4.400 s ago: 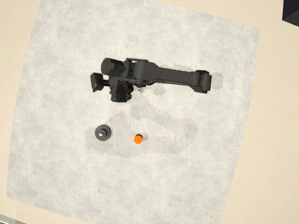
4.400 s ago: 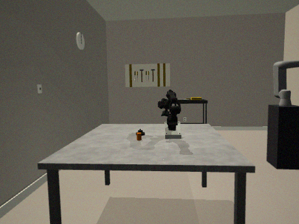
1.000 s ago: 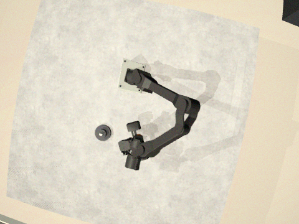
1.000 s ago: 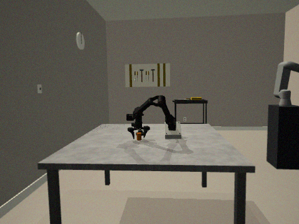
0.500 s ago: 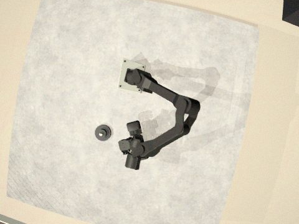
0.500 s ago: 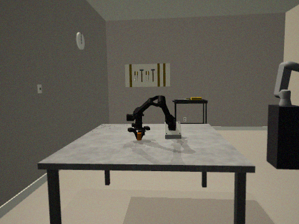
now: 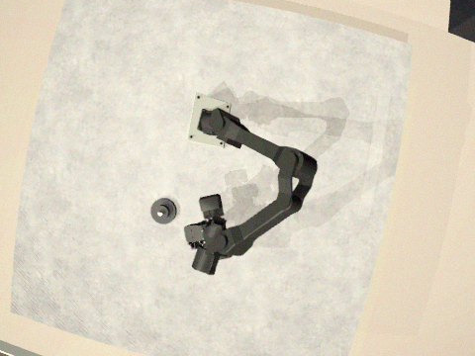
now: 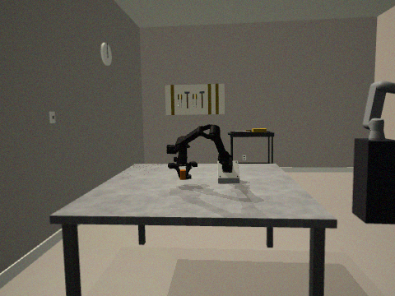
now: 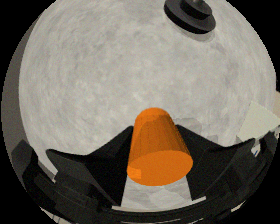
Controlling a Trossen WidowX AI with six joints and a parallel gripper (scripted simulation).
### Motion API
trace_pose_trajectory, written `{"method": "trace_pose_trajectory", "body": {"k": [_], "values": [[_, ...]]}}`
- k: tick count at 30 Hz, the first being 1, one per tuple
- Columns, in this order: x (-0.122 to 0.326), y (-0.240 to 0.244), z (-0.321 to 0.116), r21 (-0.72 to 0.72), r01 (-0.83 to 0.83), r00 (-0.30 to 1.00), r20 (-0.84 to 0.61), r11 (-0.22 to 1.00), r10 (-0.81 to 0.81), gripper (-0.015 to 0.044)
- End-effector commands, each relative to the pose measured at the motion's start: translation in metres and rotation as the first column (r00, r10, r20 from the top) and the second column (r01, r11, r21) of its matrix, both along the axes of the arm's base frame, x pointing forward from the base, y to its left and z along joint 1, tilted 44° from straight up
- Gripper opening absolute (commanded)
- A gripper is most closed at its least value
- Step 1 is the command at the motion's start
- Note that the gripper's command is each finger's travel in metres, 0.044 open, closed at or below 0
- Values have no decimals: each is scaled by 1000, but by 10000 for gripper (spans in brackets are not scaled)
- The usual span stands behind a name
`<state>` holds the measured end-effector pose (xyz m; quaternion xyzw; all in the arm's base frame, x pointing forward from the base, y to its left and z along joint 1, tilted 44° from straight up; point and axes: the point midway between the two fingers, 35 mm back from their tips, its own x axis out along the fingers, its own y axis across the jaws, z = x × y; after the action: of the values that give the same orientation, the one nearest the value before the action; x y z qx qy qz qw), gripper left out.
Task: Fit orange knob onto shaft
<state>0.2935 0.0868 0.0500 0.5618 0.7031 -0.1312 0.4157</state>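
The orange knob [image 8: 183, 174] [image 9: 158, 145] is a plain tapered cylinder between the two fingers of my gripper [image 9: 154, 130], which is shut on it. The knob is at or just above the table top; I cannot tell which. Its hole and flat side do not show. In the top view the arm hides it. The dark round pedestal [image 7: 169, 217] [image 9: 178, 18] stands left of the gripper in the top view and at the top of the wrist view. Its small silver shaft [image 7: 160, 214] is bare; which way its flat side faces is too small to tell.
The arm's pale base plate [image 7: 195, 130] [image 9: 257, 120] lies on the grey table [image 7: 99, 100] [image 8: 136, 210], above the gripper in the top view and at the right in the wrist view. The arm bends out to the right between base and gripper in the top view.
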Motion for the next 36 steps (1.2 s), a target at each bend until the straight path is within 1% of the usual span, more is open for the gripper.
{"method": "trace_pose_trajectory", "body": {"k": [1,15,21,26,36], "values": [[5,-15,15,-8,-4,1000,16,1000,4,0],[-1,-66,75,13,-48,999,12,999,48,0],[-2,-68,77,20,-41,999,18,999,41,0],[-5,-72,81,60,13,998,67,998,-17,0],[-15,-90,96,185,147,963,200,972,-184,0]]}}
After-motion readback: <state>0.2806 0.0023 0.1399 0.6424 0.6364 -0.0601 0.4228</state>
